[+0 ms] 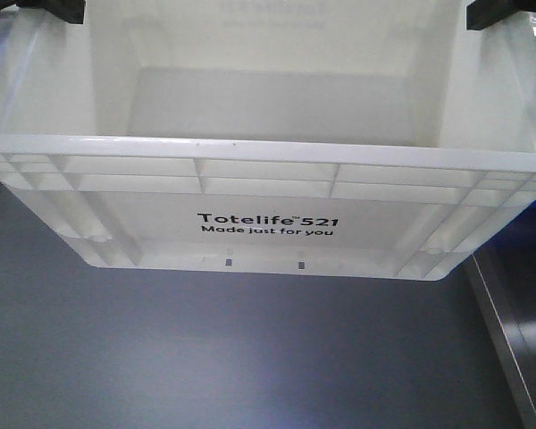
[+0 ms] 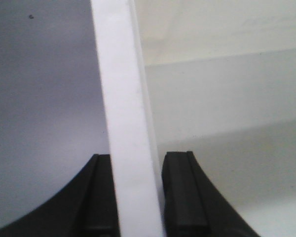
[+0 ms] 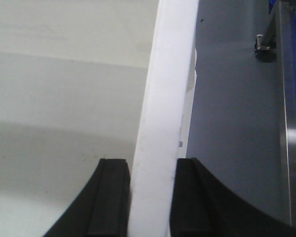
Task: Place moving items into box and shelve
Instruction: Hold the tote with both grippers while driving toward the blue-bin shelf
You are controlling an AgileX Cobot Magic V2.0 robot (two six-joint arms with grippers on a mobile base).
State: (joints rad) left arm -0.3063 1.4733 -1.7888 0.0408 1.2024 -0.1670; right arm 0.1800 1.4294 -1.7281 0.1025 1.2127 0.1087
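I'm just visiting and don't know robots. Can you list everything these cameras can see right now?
white crate: one, white with black print "Totelife 521", held up clear of the grey surface; the inside that shows looks bare
grey surface: one, dull grey, under the crate
metal rail: one, silver, along the right edge of the surface
caster wheel: one, dark, by the rail in the right wrist view
blue object: one, dark blue, beyond the crate's right side; too little shows to name it
left gripper: one, black, clamped on the crate's left rim
right gripper: one, black, clamped on the crate's right rim
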